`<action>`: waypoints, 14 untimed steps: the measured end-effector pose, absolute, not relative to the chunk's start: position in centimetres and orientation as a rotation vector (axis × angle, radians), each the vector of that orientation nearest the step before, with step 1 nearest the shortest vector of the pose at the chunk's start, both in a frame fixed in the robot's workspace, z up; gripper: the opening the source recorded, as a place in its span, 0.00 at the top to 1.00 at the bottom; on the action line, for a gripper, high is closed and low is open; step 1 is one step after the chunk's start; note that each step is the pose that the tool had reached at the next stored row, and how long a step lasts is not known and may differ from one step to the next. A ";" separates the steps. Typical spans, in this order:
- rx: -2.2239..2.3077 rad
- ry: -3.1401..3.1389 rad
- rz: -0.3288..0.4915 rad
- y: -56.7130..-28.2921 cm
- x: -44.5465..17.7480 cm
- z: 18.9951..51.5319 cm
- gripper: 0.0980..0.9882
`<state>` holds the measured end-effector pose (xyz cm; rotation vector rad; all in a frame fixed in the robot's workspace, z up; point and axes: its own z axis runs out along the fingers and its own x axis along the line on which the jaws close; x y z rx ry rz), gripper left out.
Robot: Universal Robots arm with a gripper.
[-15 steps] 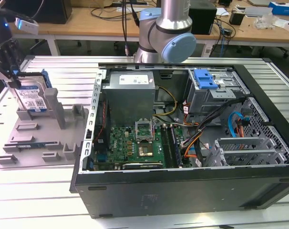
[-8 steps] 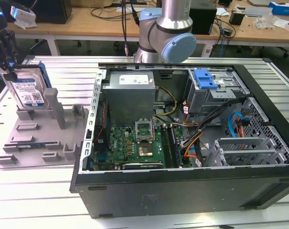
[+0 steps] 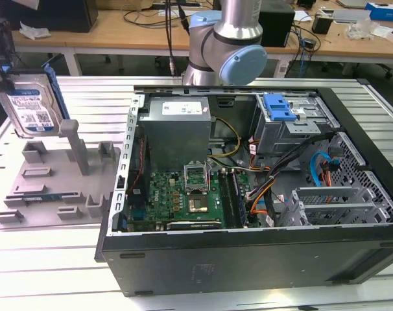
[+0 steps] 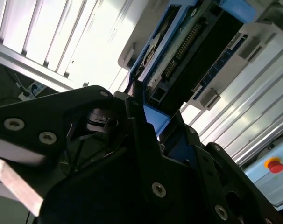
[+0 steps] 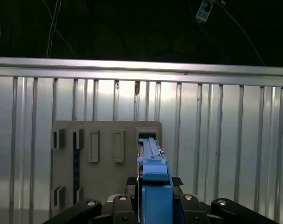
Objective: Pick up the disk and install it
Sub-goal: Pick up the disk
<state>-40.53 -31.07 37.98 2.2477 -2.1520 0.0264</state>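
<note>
The disk (image 3: 31, 107), a silver-grey hard drive with a white-and-blue label and a blue carrier frame, hangs on edge at the exterior view's left. It sits just above the far corner of the grey holder plate (image 3: 54, 188). My gripper (image 3: 5, 68) is shut on its upper end. In the first wrist view the blue frame (image 5: 155, 179) runs between my black fingers (image 5: 120, 203), with the holder plate (image 5: 104, 140) below. In the second wrist view the disk's underside and connector (image 4: 197, 42) stick out past my gripper (image 4: 151, 121).
An open computer case (image 3: 261, 246) fills the middle and the exterior view's right, with a power supply (image 3: 177, 126), a motherboard (image 3: 183, 194) and a drive cage with a blue latch (image 3: 279, 107). The arm's base (image 3: 226, 45) stands behind it. A tall post (image 3: 76, 146) rises from the holder plate.
</note>
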 end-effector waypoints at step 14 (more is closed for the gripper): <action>2.250 -2.155 0.027 -31.1 -40.5 46.9 0.70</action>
